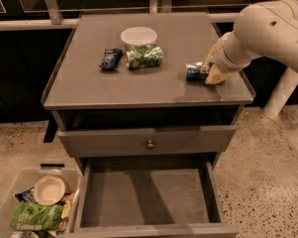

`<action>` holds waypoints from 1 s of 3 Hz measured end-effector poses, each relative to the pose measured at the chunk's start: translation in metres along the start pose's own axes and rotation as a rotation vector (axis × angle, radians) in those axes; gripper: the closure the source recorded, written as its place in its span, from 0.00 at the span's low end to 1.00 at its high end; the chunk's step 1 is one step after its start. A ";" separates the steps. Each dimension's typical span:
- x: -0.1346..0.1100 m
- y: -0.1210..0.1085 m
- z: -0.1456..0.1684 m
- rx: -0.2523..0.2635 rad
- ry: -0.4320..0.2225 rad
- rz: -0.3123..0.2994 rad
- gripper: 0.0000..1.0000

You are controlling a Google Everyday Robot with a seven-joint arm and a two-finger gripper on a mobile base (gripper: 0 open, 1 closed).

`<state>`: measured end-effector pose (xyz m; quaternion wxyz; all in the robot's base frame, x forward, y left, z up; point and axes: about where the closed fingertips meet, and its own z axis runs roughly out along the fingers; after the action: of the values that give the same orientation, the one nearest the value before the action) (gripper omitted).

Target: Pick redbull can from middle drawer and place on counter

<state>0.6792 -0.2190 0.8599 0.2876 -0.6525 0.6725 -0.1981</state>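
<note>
The redbull can (194, 72) lies on its side on the counter (153, 86), near the right edge. My gripper (211, 73) is right against the can's right end, low over the counter top, with the pale arm reaching in from the upper right. The middle drawer (146, 198) is pulled open below, and its flat grey floor is bare.
A white bowl (138, 35), a green crinkly bag (144, 56) and a dark blue snack packet (111, 58) sit at the back middle of the counter. A closed drawer front with a brass knob (149, 144) is above the open drawer. A clear bin (24, 209) of items stands on the floor at left.
</note>
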 end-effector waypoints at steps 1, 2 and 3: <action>0.000 0.000 0.000 0.000 0.000 0.000 0.36; 0.000 0.000 0.000 0.000 0.000 0.000 0.13; 0.000 0.000 0.000 0.000 0.000 0.000 0.00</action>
<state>0.6792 -0.2189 0.8598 0.2876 -0.6526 0.6725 -0.1981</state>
